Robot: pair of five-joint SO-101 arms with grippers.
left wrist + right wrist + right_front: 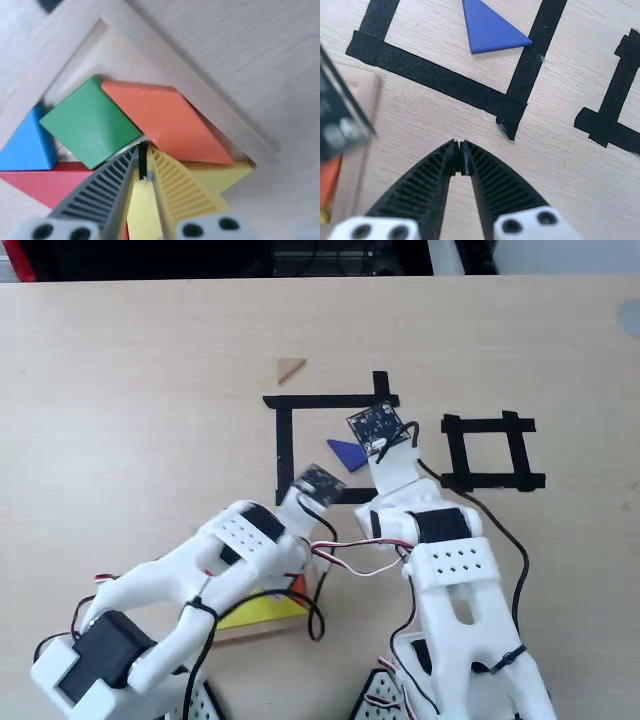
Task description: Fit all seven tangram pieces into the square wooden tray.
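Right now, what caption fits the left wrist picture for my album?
Left tool, shut, above the green square and orange parallelogram in the wooden tray.

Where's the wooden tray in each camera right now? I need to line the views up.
High view: wooden tray low, left of centre, mostly under the left arm.
Left wrist view: its frame runs alongside the orange piece, beyond the left end effector.
Right wrist view: one frame corner beside the black tape square.
Shared landmark: the orange piece against the frame.
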